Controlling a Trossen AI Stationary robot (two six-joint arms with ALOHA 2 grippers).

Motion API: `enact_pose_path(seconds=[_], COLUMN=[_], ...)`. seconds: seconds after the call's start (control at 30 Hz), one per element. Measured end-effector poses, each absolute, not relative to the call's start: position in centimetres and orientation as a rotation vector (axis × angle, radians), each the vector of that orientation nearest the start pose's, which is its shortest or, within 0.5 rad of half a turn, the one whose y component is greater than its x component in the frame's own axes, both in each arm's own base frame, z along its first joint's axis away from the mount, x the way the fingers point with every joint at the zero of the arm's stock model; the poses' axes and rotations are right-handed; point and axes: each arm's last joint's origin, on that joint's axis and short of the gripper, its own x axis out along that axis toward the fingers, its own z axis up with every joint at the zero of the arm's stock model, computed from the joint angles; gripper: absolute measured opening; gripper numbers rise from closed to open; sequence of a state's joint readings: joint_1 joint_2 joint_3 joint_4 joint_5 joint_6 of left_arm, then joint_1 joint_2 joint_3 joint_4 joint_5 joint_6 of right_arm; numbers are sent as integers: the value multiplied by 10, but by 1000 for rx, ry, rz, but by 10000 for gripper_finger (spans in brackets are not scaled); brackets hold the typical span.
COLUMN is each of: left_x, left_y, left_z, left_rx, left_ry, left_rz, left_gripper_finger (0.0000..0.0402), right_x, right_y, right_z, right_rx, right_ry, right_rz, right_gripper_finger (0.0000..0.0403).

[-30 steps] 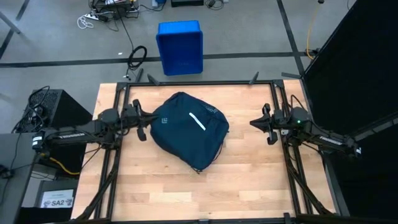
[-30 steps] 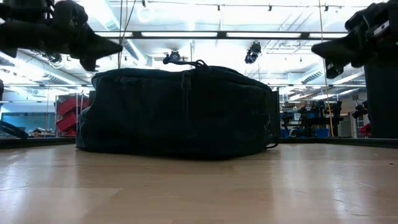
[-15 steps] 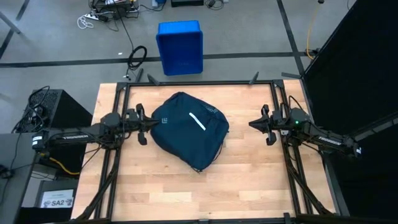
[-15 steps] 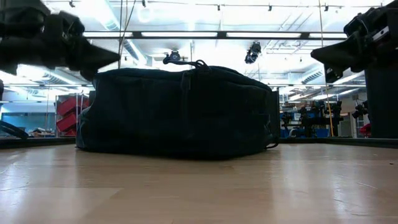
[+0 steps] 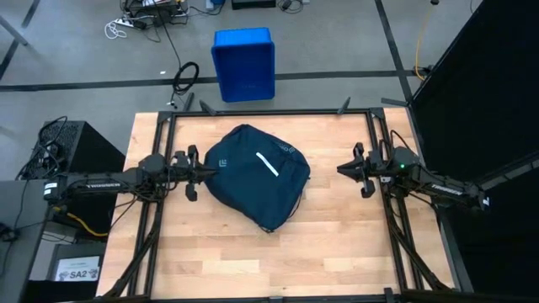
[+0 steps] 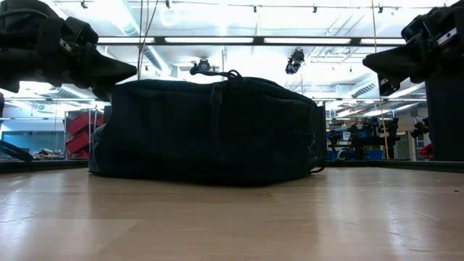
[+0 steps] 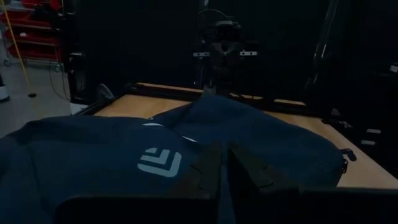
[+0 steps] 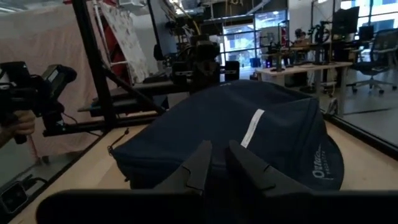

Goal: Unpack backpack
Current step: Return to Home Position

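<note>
Although the left tool overlaps the rim of the backpack in the high view, whether it touches the fabric cannot be told. The low view shows it raised off the desk, about level with the top of the bag. In its own wrist view the two dark fingers stand close together with only a thin slit between them, holding nothing.

The right tool hangs well apart from the bag, near the desk's right rail. It is also lifted clear of the wood in the low view, where its arm is cut off by the picture's edge. Its fingers are likewise drawn narrow and empty.

The backpack lies flat on the middle of the desk, a little toward the far side. Its white stripe faces up, and the small white logo is turned toward the left arm. No open mouth shows from any view. Its contents are hidden, and in the low view it is a dark mass, with little detail to make out beyond a strap and faint seams. Printed lettering near its rim is too small to read.

Beyond the desk, on the floor, stands a blue bin; its inside is hard to make out.
</note>
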State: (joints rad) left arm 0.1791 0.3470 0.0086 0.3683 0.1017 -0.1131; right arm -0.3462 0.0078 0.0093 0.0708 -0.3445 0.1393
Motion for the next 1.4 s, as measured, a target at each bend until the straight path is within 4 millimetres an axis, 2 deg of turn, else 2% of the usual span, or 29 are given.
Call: enact_pose_path(seconds=[0.47, 1.1, 1.4], left_x=[118, 118, 118], left_y=[18, 18, 18], left_z=[172, 172, 171], left_rx=[-105, -105, -105], left_ry=[-37, -38, -37], left_rz=[76, 76, 76], left_gripper_finger=[0, 0, 0], right_x=[93, 93, 93], right_y=[-24, -24, -24], right_z=[173, 173, 173], right_rx=[122, 121, 121], right_ry=[-72, -72, -72], right_rz=[-7, -7, -7], right_gripper_finger=[24, 46, 36])
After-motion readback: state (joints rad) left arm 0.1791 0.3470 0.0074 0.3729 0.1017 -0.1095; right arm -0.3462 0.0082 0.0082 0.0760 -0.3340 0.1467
